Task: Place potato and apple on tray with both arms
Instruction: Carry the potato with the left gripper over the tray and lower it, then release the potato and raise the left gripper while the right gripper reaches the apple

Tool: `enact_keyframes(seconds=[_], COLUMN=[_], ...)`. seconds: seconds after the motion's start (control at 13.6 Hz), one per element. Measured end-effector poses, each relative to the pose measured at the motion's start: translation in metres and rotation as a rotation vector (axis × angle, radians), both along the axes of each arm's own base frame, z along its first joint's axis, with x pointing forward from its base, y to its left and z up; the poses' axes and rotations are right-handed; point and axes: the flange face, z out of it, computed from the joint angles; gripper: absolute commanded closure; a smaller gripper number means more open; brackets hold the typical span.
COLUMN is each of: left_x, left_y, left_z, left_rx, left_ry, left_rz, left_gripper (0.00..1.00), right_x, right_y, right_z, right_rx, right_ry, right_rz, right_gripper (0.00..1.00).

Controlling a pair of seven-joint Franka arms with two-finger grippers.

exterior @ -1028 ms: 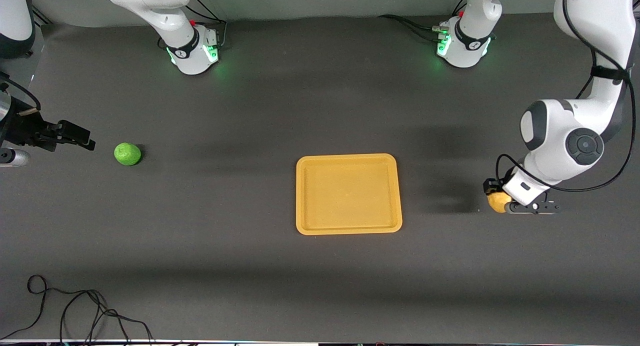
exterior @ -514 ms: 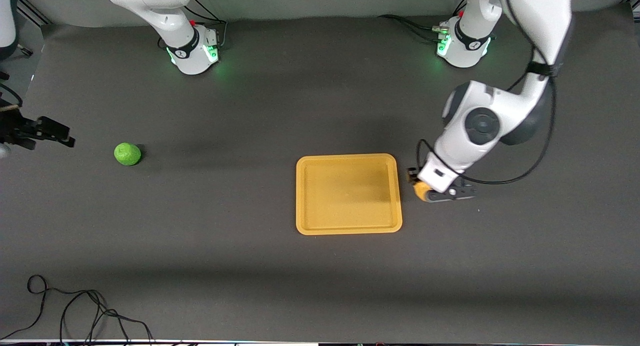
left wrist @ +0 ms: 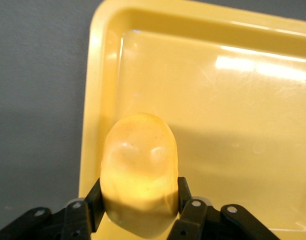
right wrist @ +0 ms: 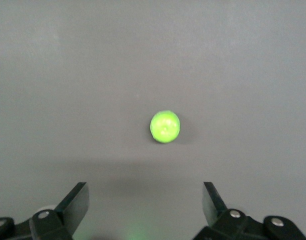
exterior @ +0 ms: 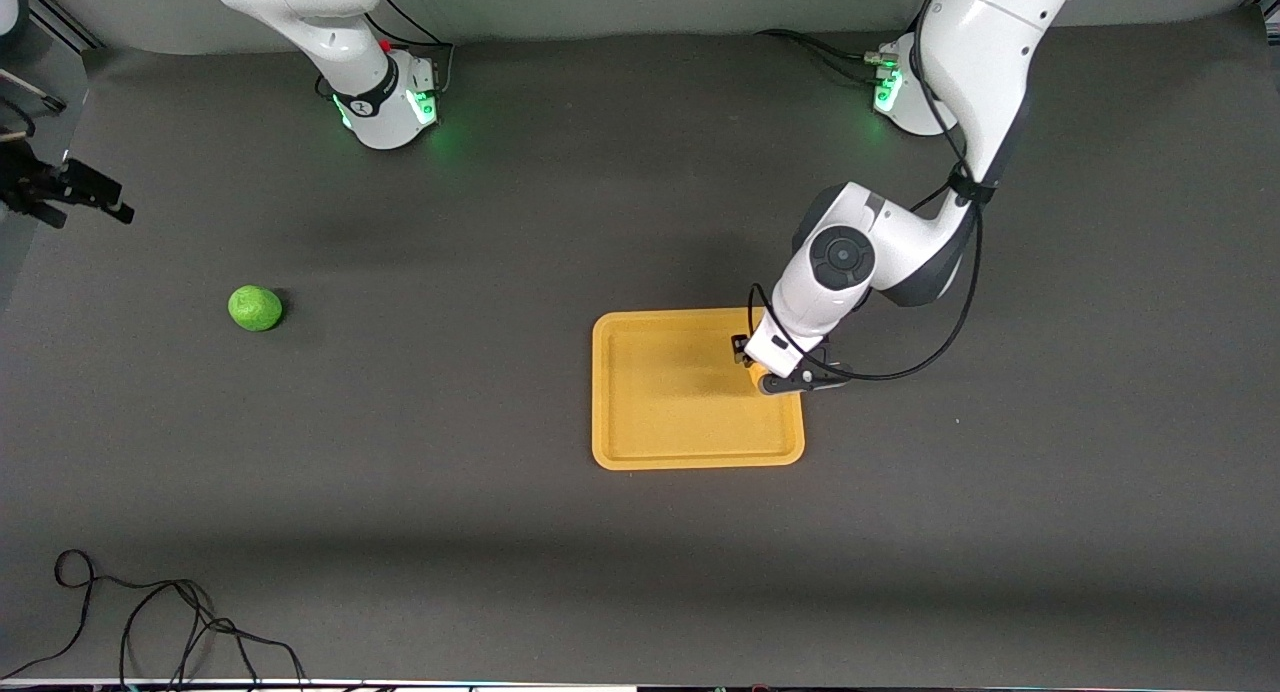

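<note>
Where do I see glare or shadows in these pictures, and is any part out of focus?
Left wrist view: bright glare streaks on the tray; the potato throws a soft shadow onto it. Right wrist view: even light, a faint shadow beside the apple. Front view: green glow at both arm bases; nothing looks clearly out of focus.

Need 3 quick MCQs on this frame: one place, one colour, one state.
1. Where is the potato?
A. on the bare table
B. in the left gripper over the tray
C. beside the apple

2. What colour is the apple?
A. green
B. red
C. yellow

3. How is the right gripper?
A. shut on the apple
B. shut, empty
C. open

Answers:
1 B: the left wrist view shows the fingers clamping it above the tray floor.
2 A: bright green in both views that show it.
3 C: fingers spread wide, the apple lying apart on the table.
</note>
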Motion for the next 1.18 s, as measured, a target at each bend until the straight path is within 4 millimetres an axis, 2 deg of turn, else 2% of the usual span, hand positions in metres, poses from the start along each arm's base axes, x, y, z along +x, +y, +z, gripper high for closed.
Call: enact_keyframes(seconds=[0.07,0.22,0.37,0.59,0.73,0.88,0.95,1.03,1.18], left_x=[0.001,0.003,0.006,0.012,0.022,0.032,0.038,0.044,0.053], left_y=[0.001,0.003,0.004,0.004,0.006,0.019,0.031,0.047,0.094], left_z=[-0.007,-0.015,-0.017,-0.012,-0.002,0.018,0.037,0.062,0.124], left_rx=[0.003,0.013,0.022,0.026,0.019,0.037,0.056,0.072,0.104], left_ry=[0.000,0.003,-0.003,-0.023,-0.042,-0.032,-0.019,-0.014,-0.011], left_rz=[-0.001,-0.005,-0.015,-0.023,-0.012,0.006,0.014,0.015,0.002], left_gripper=[0.46,0.31,0.00,0.00,0.00,0.00,0.00,0.00,0.00], right_x=[-0.009,-0.020,-0.022,-0.023,-0.024,-0.028,-0.030,-0.030,-0.026], right_y=[-0.004,-0.016,-0.021,-0.017,-0.013,-0.018,-0.023,-0.026,-0.023], right_z=[-0.002,-0.012,-0.027,-0.057,-0.084,-0.124,-0.145,-0.166,-0.201], right_rx=[-0.003,-0.026,-0.039,-0.039,-0.041,-0.041,-0.045,-0.052,-0.076], right_ry=[0.000,0.010,0.006,-0.003,-0.014,-0.031,-0.036,-0.036,-0.034], right_rz=[0.002,0.011,0.036,0.050,0.057,0.055,0.054,0.053,0.063], right_gripper=[0.00,0.00,0.00,0.00,0.00,0.00,0.00,0.00,0.00])
